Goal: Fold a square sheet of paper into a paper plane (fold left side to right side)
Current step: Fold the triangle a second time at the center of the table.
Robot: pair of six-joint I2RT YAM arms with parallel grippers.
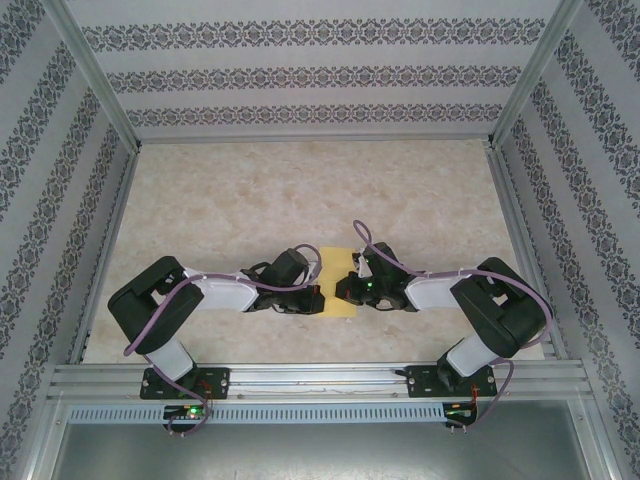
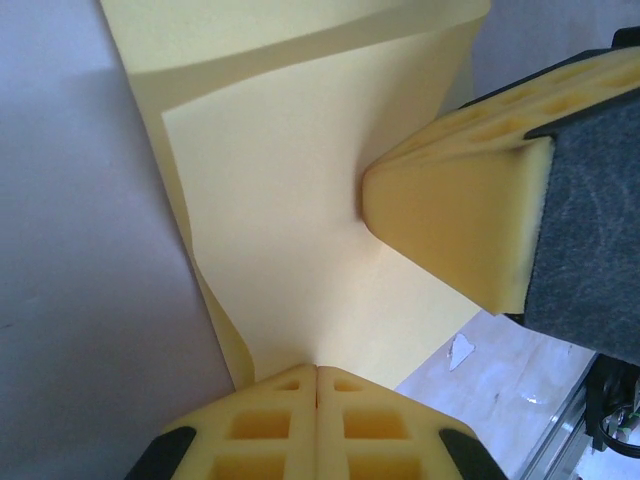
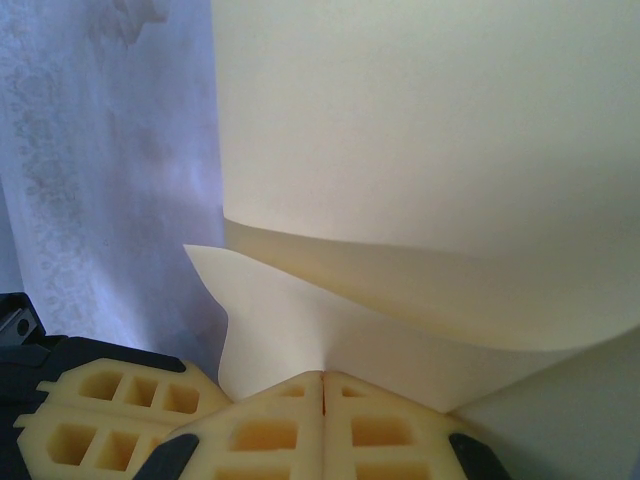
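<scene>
**Ana:** Where is the square sheet of paper (image 1: pixel 337 260)?

**Ben:** Near the front middle of the desk (image 1: pixel 300 190), between the two claws. It curls, with one part over another (so it looks partly folded).

**Ana:** How will it handle?

**Ben:** I think it is very light, thin and floppy. It bends easily and could slip or tear. The edges near the corners look like the best places to pinch it.

**Ana:** What are the claws doing?

**Ben:** The left claw (image 2: pixel 317 385) is clenched on the paper's edge. The right claw (image 3: pixel 322 388) pinches it too.

**Ana:** And the arms?

**Ben:** The left arm (image 1: pixel 170 300) and right arm (image 1: pixel 490 305) bend their elbows out. They reach in low, and their tips almost meet.
</scene>
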